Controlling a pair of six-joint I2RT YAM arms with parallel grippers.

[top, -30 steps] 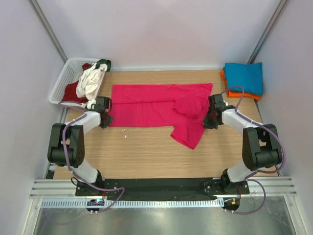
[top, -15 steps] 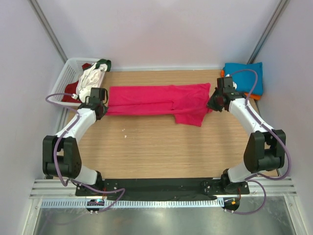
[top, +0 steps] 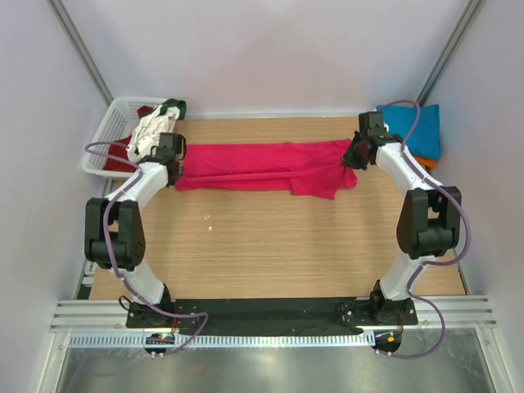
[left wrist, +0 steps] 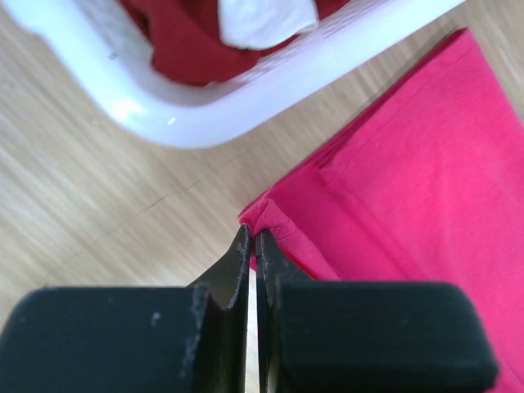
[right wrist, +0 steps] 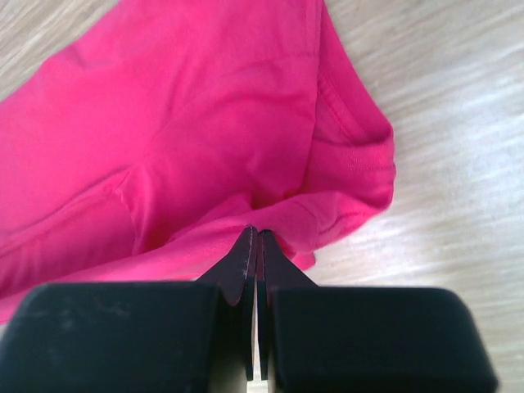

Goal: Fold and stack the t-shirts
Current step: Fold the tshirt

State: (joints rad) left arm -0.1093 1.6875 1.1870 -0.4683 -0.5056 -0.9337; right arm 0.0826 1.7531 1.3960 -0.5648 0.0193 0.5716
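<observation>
I'm pinching the pink t-shirt (top: 246, 166) by its ends with left claw (left wrist: 252, 236) and right claw (right wrist: 255, 233), along the tabletop's (top: 262, 254) far edge; basket (top: 105, 137) crowding left.

Magenta t-shirt (top: 262, 164) lies in a long folded band; folded teal t-shirt (top: 426, 131) far right.

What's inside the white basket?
A white shirt lies on top, with dark red cloth and a green piece peeking out. Whatever lies beneath them in the basket is covered.
</observation>
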